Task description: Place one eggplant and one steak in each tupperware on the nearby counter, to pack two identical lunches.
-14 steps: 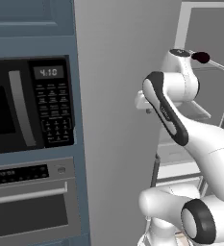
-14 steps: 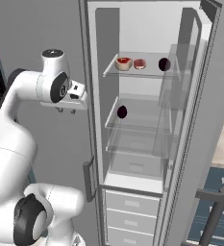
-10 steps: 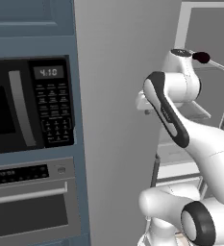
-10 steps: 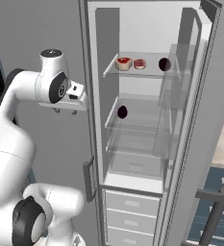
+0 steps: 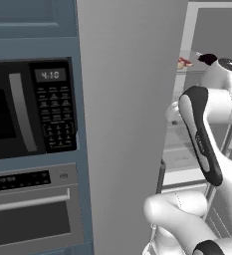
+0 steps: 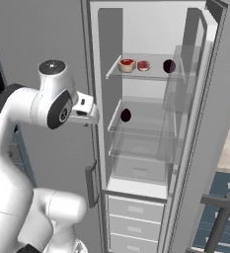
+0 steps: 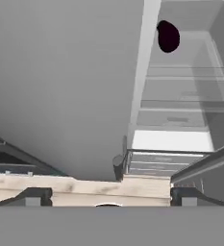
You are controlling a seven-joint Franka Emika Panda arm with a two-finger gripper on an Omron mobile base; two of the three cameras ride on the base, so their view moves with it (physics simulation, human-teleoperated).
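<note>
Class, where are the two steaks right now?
In the right base view, both steaks lie side by side on the fridge's top shelf, left of an eggplant.

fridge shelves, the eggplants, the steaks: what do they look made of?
Fridge shelves: clear glass or plastic, since the back wall shows through them; which one is unclear.
Eggplants: smooth skin, near-black purple, glossy.
Steaks: raw meat, matte red with a pale fat rim.
</note>
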